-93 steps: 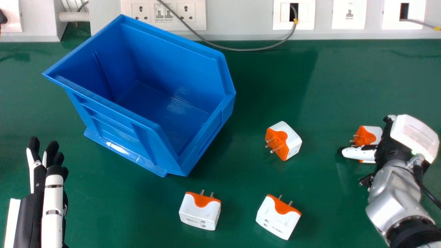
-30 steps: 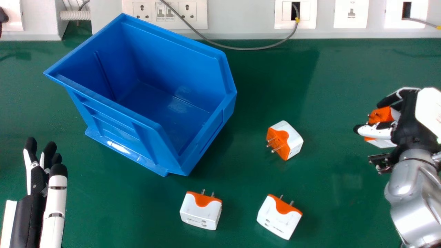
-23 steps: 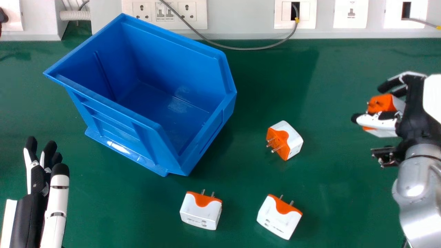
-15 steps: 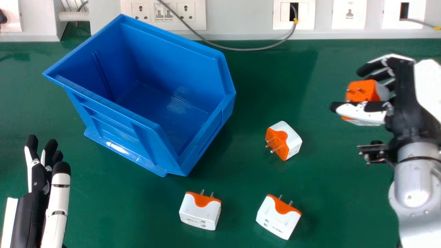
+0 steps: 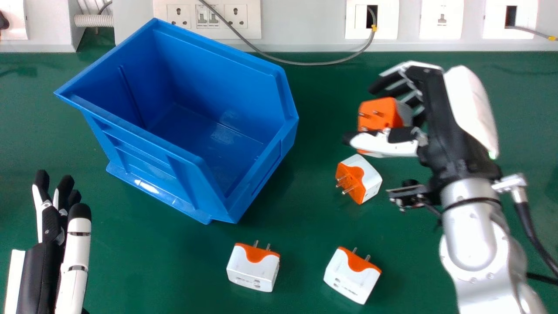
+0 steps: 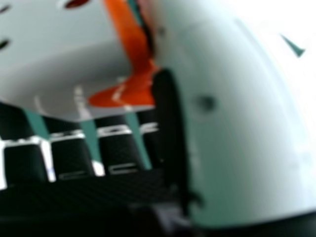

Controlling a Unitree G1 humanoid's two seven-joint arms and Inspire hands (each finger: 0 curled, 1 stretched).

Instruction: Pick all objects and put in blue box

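Plug adapter [image 5: 379, 110], orange and white: being carried above the tabletop in the right hand [image 5: 438, 104], pinched between thumb [image 6: 242, 113] and curled fingers, prongs facing toward the blue box [image 5: 139, 148]. Change: no longer lying at the far right; having been lifted, now swinging leftward over the table. Meaning: apparently passing from pick to transfer on the first of four, with none yet lying in the box. Still travelling short of the rim, so judging release premature; likely needing more leftward reach and enough height for clearing the wall. Possibly risking a clip against the rim on a low path. Unmoved: second adapter [image 5: 359, 179] lying just nearer than the carried one in the head view, third adapter [image 5: 253, 267] resting in front of the box, fourth adapter [image 5: 352, 274] resting to the right of the third. Left hand [image 5: 52, 226] idling at lower left, relaxed, holding nothing. Surface: green tabletop [image 5: 174, 270], smooth, faintly reflecting. Room: white trunking [image 5: 305, 26] with sockets running along the back, grey cable [image 5: 305, 63] sagging in front, corrugated conduit [image 5: 93, 21] protruding at upper left.
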